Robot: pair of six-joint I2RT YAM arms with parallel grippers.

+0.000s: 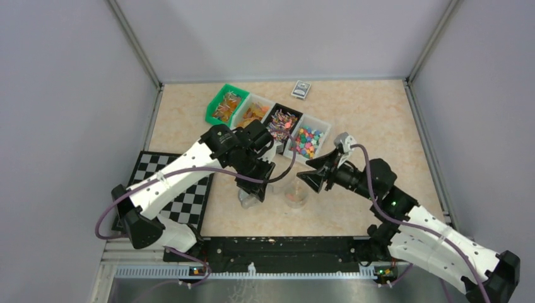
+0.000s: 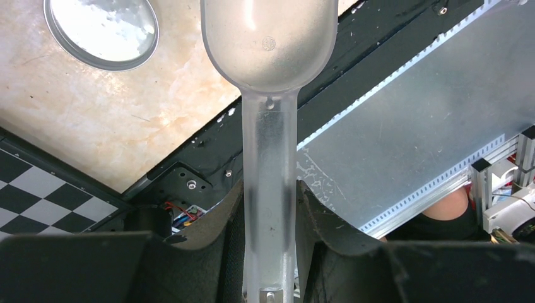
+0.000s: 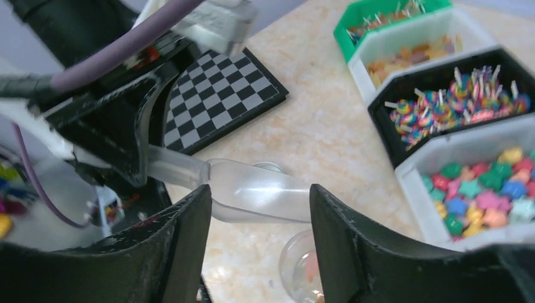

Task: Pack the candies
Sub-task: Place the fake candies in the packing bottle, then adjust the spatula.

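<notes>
My left gripper (image 1: 255, 187) (image 2: 270, 189) is shut on the handle of a translucent plastic scoop (image 2: 268, 44). It holds the scoop high over the table, just left of a small clear cup (image 1: 295, 196). I cannot tell whether the scoop holds anything. A few orange candies (image 3: 310, 268) lie in the cup (image 3: 296, 265). My right gripper (image 1: 310, 177) (image 3: 258, 192) is open and empty, well above the cup, with the scoop (image 3: 252, 189) showing between its fingers. More candies fill a row of bins: orange ones (image 1: 252, 113) (image 3: 410, 53) and mixed star shapes (image 1: 307, 140) (image 3: 486, 189).
Four bins stand in a row at the back: green (image 1: 214, 107), white, black (image 1: 282, 121), white. A round silver lid (image 2: 101, 28) lies on the table under the scoop. A checkered board (image 1: 176, 189) lies at the left. A small grey box (image 1: 301, 89) sits at the far edge.
</notes>
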